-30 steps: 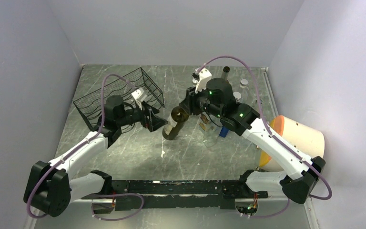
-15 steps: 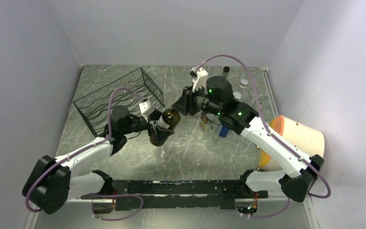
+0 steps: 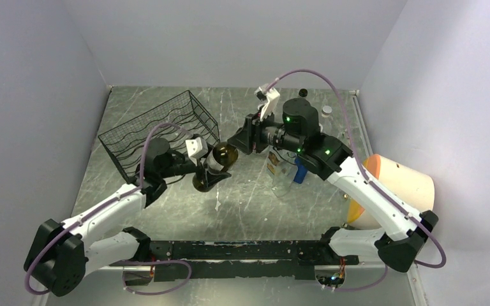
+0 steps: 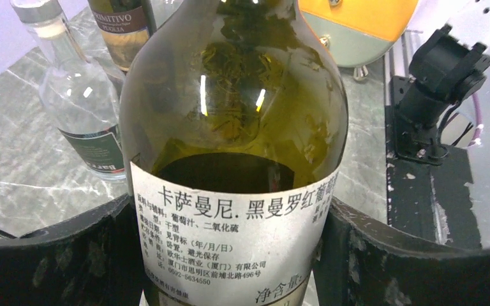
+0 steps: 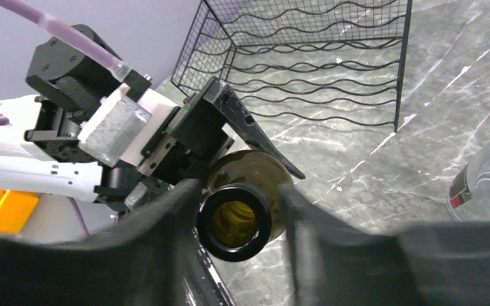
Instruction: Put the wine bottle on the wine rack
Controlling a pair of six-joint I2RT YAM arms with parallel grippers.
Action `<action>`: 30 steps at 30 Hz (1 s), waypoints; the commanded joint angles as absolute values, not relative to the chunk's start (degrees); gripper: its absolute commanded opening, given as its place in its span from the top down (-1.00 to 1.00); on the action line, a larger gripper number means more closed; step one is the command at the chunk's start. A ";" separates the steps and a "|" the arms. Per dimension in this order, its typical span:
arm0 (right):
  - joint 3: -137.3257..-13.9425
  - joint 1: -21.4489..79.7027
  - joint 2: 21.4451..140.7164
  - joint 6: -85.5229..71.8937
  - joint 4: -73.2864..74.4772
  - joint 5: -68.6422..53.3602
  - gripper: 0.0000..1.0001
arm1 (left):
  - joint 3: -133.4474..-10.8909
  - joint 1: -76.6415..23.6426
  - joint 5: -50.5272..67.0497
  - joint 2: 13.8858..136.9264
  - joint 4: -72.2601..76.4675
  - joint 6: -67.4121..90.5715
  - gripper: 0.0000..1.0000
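Note:
The wine bottle [image 3: 220, 158] is dark olive glass with a white label, held tilted above the table between the two arms. My left gripper [image 3: 207, 169] is shut on its labelled body [image 4: 236, 127], with both pads pressed against the label. My right gripper [image 3: 235, 141] is open around the neck. Its fingers flank the bottle's mouth [image 5: 236, 223], and a gap shows on the right side. The black wire wine rack [image 3: 159, 124] stands at the back left, just behind the left gripper. Its wavy tiers [image 5: 306, 83] hold nothing.
A clear glass bottle [image 3: 281, 175] stands under the right arm, seen also as the clear bottle [image 4: 83, 108] next to a dark labelled bottle [image 4: 121, 25]. More bottles [image 3: 303, 94] stand at the back right. An orange-and-cream tub [image 3: 395, 185] lies at the right edge.
The left gripper moved in and shut on the bottle's body. The right gripper, earlier shut on the neck, has opened. The bottle has shifted left.

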State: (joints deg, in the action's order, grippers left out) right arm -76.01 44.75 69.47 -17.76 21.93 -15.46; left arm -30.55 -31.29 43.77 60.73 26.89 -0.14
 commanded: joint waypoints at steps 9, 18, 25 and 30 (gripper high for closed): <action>-86.29 45.04 64.17 -17.18 33.35 -8.77 -0.55 | -55.35 -31.71 44.20 65.11 -3.70 -44.26 0.86; -89.85 45.04 65.54 -9.43 44.64 -6.86 -0.55 | -64.87 -31.80 27.31 70.50 -5.77 -70.25 0.86; -91.19 45.00 70.43 -5.47 47.29 -3.09 -0.49 | -71.26 -31.81 29.44 72.34 -7.42 -80.81 0.86; -92.69 45.05 73.38 -3.34 45.87 -3.02 -0.40 | -74.50 -31.84 30.24 73.24 -11.45 -86.92 0.86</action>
State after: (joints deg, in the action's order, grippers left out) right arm -90.74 44.73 70.89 -6.39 45.67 -3.16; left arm -68.03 -31.18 26.48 74.11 -15.33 -78.41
